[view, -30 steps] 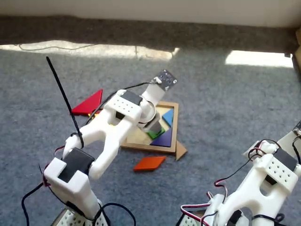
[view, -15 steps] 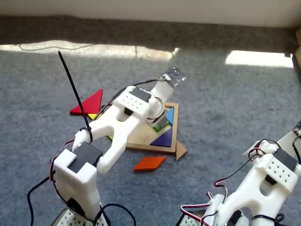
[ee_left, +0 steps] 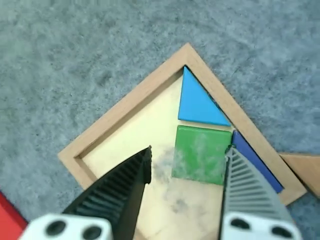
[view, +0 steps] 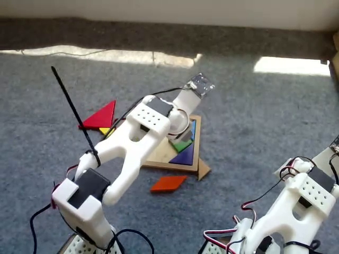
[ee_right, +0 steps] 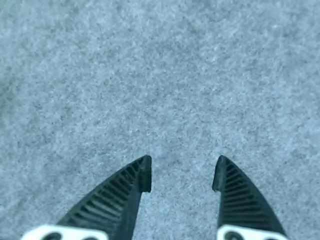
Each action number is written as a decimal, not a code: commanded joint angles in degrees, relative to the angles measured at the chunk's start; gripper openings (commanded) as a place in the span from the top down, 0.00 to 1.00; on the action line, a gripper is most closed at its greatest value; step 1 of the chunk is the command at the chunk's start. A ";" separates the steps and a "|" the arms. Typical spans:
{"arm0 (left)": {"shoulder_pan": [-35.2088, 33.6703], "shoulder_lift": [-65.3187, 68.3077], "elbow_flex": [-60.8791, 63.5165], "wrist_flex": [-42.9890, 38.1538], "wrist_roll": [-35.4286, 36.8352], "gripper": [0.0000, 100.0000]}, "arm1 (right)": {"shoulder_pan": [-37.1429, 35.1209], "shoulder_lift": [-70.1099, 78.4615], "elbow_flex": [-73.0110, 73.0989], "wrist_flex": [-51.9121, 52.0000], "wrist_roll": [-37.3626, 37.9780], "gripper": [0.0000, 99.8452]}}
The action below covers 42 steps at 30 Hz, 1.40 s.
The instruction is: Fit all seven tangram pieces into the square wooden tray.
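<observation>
The square wooden tray [ee_left: 125, 107] lies on the grey carpet. In it sit a light blue triangle [ee_left: 197, 105], a green square [ee_left: 200, 150] and a dark blue triangle [ee_left: 255, 160], all along one side. My left gripper [ee_left: 189, 152] hangs open just above the green square, holding nothing. From above, the left arm [view: 143, 132] covers much of the tray [view: 197, 153]. Outside the tray lie an orange parallelogram [view: 168, 183], a red triangle [view: 100, 116], a yellow piece [view: 105, 130] and a tan triangle [view: 203, 169]. My right gripper [ee_right: 181, 175] is open over bare carpet.
The right arm [view: 302, 201] stands at the near right, away from the pieces. A thin black rod [view: 71, 108] sticks up from the left arm. A darker strip of floor and a wall run along the far edge.
The left arm has swung toward the tray's far right corner and back a little. The green square, earlier under the gripper, is still under it in the tray. The right arm has not moved.
</observation>
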 commanded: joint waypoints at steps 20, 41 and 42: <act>-2.24 -5.23 10.33 -5.89 0.35 0.77 | -1.89 -1.01 -0.31 -0.92 -0.09 0.79; -3.30 -9.19 11.12 -7.21 4.04 0.77 | -1.89 -1.01 -0.31 -0.92 -0.09 0.79; -3.65 -9.10 11.12 -7.38 4.04 0.77 | -1.89 -1.01 -0.31 -0.92 -0.09 0.79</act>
